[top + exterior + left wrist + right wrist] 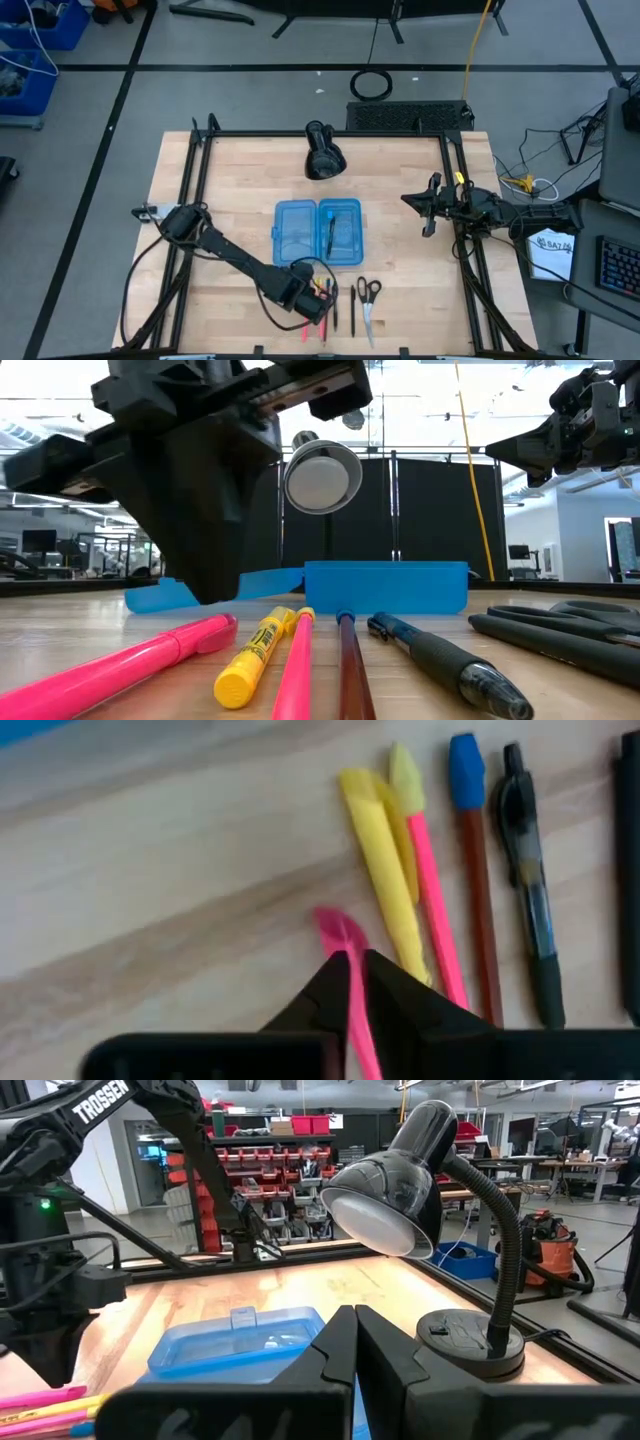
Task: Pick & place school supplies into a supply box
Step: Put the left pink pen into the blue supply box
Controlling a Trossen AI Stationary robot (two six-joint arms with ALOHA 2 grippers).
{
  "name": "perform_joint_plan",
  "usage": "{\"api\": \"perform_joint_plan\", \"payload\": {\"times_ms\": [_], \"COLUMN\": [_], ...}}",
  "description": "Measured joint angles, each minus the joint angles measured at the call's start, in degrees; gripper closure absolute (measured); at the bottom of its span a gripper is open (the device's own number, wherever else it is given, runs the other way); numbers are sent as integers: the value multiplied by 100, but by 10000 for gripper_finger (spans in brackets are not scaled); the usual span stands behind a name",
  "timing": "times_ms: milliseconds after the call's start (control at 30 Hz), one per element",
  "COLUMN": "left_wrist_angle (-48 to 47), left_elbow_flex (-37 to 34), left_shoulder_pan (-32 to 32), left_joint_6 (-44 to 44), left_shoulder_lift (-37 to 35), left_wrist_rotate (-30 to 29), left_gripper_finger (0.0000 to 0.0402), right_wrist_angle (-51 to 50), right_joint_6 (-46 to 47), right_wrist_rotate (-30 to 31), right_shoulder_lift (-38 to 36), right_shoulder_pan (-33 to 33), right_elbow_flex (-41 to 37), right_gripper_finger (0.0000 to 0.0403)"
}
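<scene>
A row of pens and pencils (328,303) lies near the table's near edge: a pink highlighter (150,660), a yellow marker (385,870), a pink pencil (435,910), a brown pencil with a blue end (480,900) and a black pen (530,910). Black-handled scissors (368,300) lie to their right. The open blue case (300,235) rests flat behind them with a dark pen (330,235) inside. My left gripper (357,955) is down at the row's left end, slightly open just above the pink highlighter. My right gripper (354,1320) waits shut above the table's right side. My left gripper hovers over the pink highlighter, a short way back from its far end (350,982). The fingers (395,990) come from above, slanting in from the table's left. The end (338,928) sticks out past the fingertips. The highlighter lies along the table (60,690).
A black desk lamp (322,155) stands behind the case near the far edge, its shade facing the near side (390,1190). Black frame rails run along the table's left (190,200) and right (465,250) sides. Bare wood lies left of the case.
</scene>
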Motion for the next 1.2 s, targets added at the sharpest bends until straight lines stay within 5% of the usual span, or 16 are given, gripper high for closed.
{"api": "perform_joint_plan", "payload": {"times_ms": [467,1200], "left_wrist_angle": [-13,0], "left_elbow_flex": [0,25], "left_shoulder_pan": [49,114], "left_joint_6": [-113,-161], "left_shoulder_lift": [0,287], "left_wrist_rotate": [270,533], "left_gripper_finger": [174,163], "right_wrist_angle": [-3,-11], "right_joint_6": [0,0], "right_wrist_rotate": [0,0], "right_shoulder_lift": [0,7], "right_shoulder_pan": [0,0], "right_elbow_flex": [1,-1], "right_gripper_finger": [403,403]}}
